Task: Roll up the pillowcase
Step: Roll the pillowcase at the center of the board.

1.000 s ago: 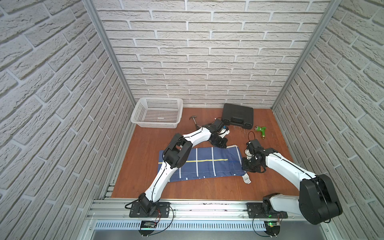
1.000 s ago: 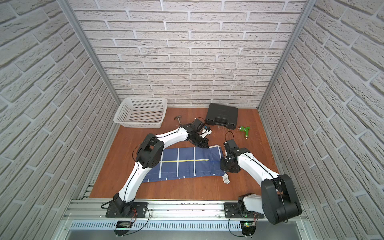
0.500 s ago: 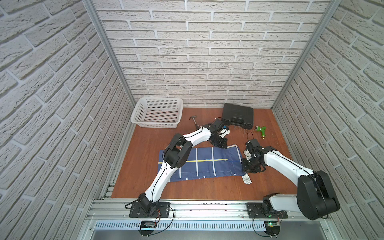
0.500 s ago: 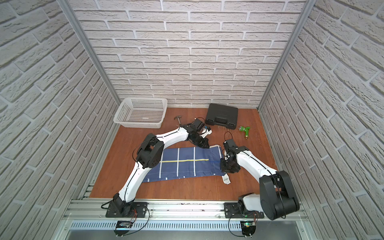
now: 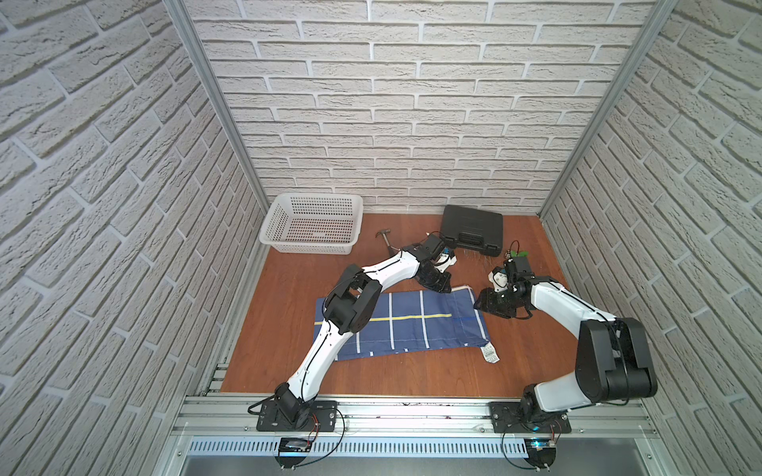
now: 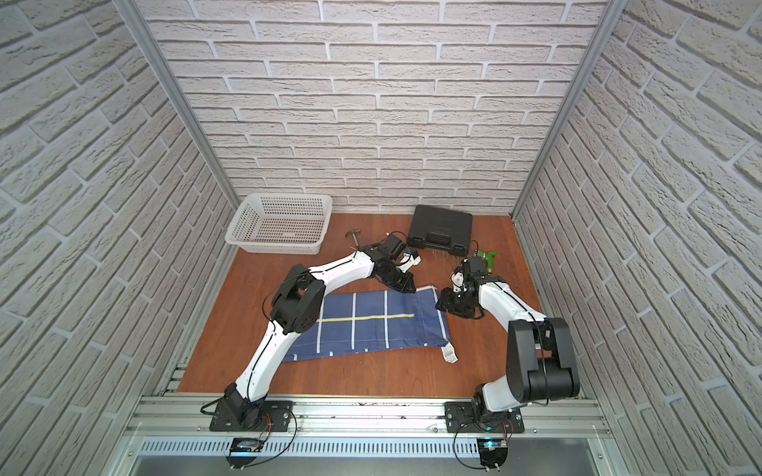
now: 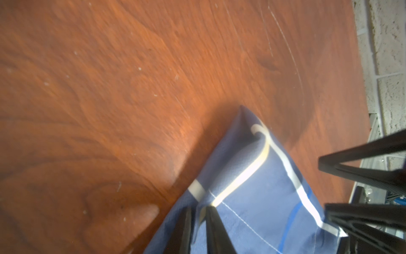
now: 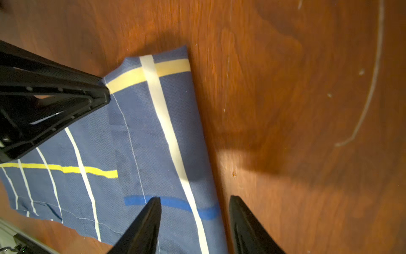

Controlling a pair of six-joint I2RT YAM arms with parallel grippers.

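Wooden table with pillowcase, basket, case, hammer.

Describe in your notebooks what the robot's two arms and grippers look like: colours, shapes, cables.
The left arm and right arm have white shells, bulky black joints and thin black cables. The left gripper and right gripper each have two black, tapered, wedge-shaped fingers with open triangular ribbing.

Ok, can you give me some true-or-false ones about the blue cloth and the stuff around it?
The pillowcase is rolled up. False: it lies spread flat on the table.
The white basket sits in a far corner of the table. True.
The right gripper is open. True.
The black case lies on the pillowcase. False: it sits apart, at the table's far edge.
A white tag sticks out at one pillowcase corner. True.
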